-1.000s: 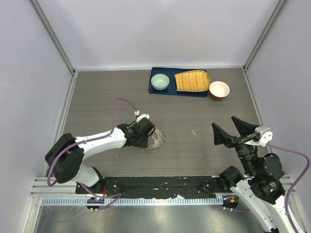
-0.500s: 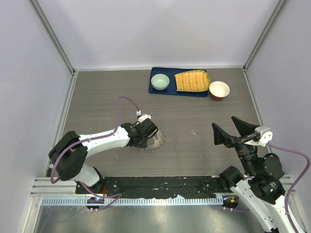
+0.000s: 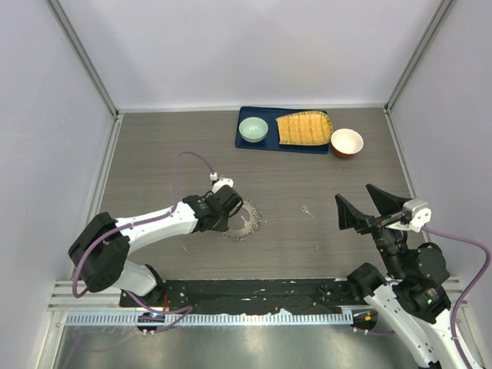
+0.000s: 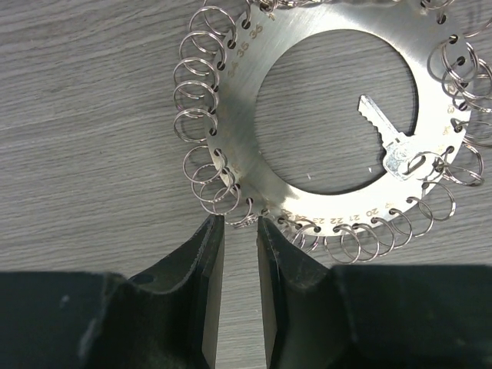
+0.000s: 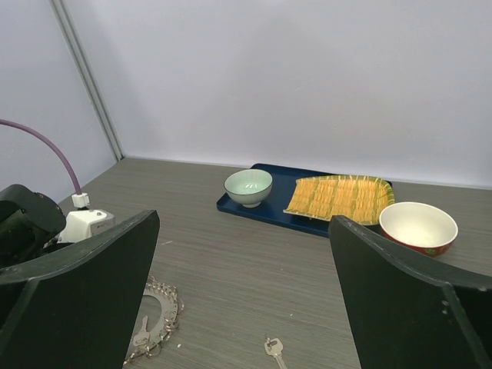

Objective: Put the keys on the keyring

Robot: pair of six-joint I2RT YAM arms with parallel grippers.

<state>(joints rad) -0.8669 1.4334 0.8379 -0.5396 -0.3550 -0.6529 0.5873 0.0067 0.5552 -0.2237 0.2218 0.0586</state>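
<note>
Steel fills my left wrist view: the keyring point(image 4: 231, 123) lies flat on the grey wood-grain desk point(image 3: 154, 154), a disc with numbered holes round its rim and a fringe of small split rings. My left pincer point(image 4: 240, 223) is down at the disc's near edge, jaws drawn in to a narrow slot. One little split ring sits right at my fingertips point(image 4: 214, 231). Am I pinching that loop or only bracketing it? I cannot tell from here. A hooked key point(image 4: 388, 138) hangs from a split ring on the right of the disc, its blade pointing in over the open centre.

From above, my left arm reaches low across the desk to the keyring's left side. The loose key point(image 3: 307, 210) lies alone on the bare wood to the right of the keyring, apart from it, between the ring and my right pincer point(image 3: 354, 192). That pincer hangs above the desk with its fingers spread as wide as they go, nothing in them. Its camera sees the loose key low between the two black fingers.

At the back sits a navy tray point(image 3: 265, 146) carrying a pale green bowl point(image 3: 253, 128) and a yellow ribbed mat point(image 3: 304, 127). A red bowl point(image 3: 347, 143), white inside, stands on the desk just beside the tray's right end.
</note>
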